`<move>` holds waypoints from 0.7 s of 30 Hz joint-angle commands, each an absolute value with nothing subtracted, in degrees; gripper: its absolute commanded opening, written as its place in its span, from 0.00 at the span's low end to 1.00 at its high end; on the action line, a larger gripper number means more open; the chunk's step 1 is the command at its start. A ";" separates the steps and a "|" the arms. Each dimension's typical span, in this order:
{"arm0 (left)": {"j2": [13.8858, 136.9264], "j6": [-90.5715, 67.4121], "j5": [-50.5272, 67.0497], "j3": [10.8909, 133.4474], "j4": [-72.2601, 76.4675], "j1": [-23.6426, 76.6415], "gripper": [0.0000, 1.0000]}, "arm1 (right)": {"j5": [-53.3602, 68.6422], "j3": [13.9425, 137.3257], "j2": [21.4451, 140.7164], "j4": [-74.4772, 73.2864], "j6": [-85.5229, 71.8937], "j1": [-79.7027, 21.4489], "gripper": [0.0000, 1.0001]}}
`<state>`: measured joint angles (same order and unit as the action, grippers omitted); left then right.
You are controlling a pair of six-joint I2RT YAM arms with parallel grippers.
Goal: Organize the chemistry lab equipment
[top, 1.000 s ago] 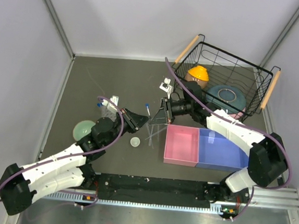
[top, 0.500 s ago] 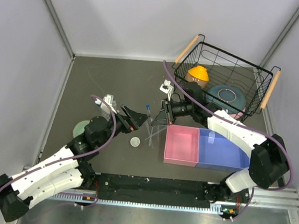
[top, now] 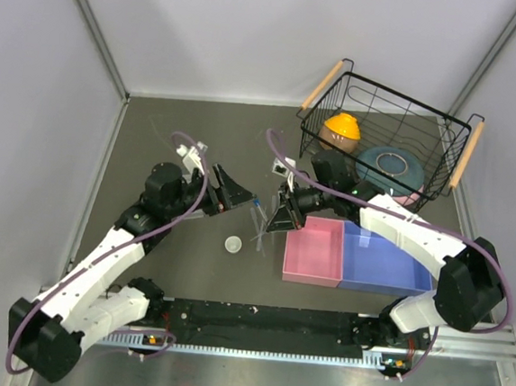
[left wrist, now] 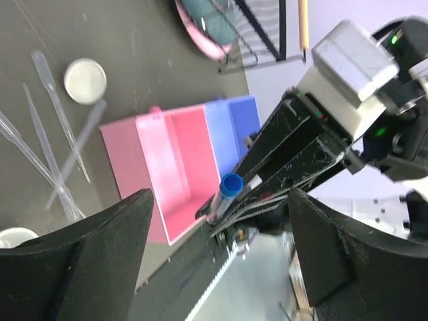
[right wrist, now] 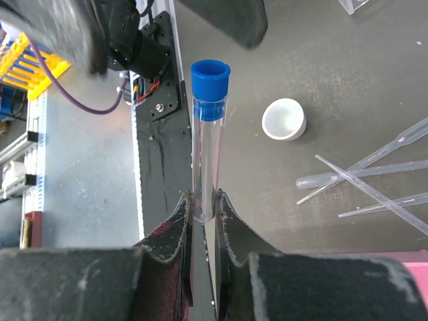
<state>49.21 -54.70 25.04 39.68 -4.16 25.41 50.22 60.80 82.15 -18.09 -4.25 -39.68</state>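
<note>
Right wrist view: the right gripper (right wrist: 202,204) clamps a blue-capped tube (right wrist: 209,147) above the table (right wrist: 321,60). The left gripper (left wrist: 219,202), newly spread wide, has moved in around it, and a handover looks imminent.

Overhead looks down; wrist views close, sharing tube (right wrist: 208,154).

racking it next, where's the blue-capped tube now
The blue-capped tube is clamped in the right hand, mid-table in the top view, left of the pink bin, near the pipettes.
</note>
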 commanded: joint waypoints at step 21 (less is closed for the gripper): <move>59.76 -48.61 35.95 45.96 -5.45 29.44 0.25 | 52.65 63.90 82.79 -22.76 5.01 -42.27 0.00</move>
<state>59.42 -51.48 36.42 42.81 -5.37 28.62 51.09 60.86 82.37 -22.79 3.33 -41.28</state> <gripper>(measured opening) 0.305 0.084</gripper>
